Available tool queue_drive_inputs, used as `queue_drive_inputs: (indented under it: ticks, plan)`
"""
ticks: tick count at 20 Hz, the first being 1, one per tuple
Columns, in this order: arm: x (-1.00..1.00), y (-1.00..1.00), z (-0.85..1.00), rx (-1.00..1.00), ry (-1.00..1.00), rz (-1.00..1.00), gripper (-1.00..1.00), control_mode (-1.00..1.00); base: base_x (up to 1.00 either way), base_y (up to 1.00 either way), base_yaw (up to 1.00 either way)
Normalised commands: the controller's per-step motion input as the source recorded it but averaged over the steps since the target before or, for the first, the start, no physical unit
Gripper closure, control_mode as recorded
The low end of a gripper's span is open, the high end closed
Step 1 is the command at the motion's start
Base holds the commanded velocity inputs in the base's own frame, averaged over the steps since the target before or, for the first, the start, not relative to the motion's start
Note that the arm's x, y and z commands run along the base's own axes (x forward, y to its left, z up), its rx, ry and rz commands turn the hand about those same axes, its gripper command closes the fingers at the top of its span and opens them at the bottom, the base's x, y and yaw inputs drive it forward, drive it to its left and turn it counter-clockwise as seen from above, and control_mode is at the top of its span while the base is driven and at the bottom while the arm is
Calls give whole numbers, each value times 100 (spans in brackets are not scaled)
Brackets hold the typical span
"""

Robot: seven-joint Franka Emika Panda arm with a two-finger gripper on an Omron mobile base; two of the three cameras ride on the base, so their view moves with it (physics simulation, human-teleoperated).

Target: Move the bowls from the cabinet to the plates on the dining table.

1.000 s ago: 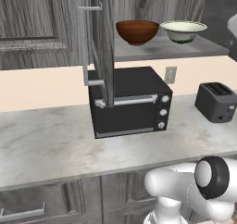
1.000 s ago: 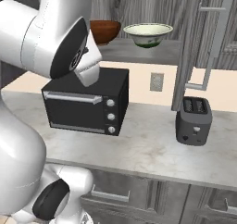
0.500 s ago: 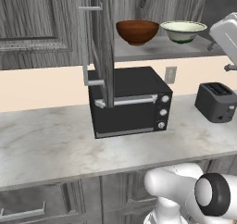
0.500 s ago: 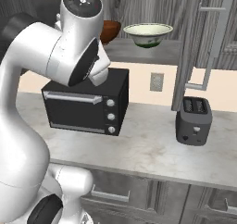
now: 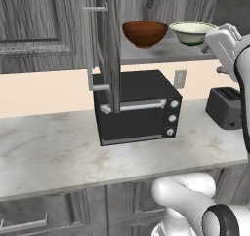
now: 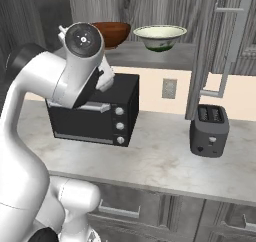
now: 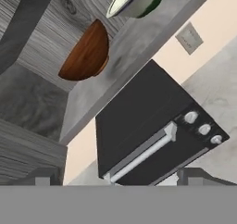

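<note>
Sitting on the cabinet (image 5: 146,54) shelf, 2 bowls (image 7: 88,52) above the open gripper (image 7: 118,179)

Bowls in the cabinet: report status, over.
Gripper open, empty, raised short of the shelf. Glossy reddish-brown wooden bowl and pale cream-green bowl sit side by side on the open dark grey cabinet's shelf. Black toaster oven directly below.

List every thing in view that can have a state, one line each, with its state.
cabinet door: swung open
brown bowl: upright on the cabinet shelf
cream-green bowl: upright on the shelf, beside the brown one
toaster oven: door shut
toaster: slots empty
gripper: open, holding nothing
</note>
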Motion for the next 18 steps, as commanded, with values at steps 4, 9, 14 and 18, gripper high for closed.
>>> queue_drive_inputs:
  ticks: [4,9,14,18]
  plan:
    - [3,0,9,0,-5,11,-100,-100,0,0,0]
    - [0,0,15,0,0,10,-100,-100,0,0,0]
    - [-18,0,30,0,0,5,-100,-100,0,0,0]
    - [-19,0,19,0,0,0,-100,-100,0,0,0]
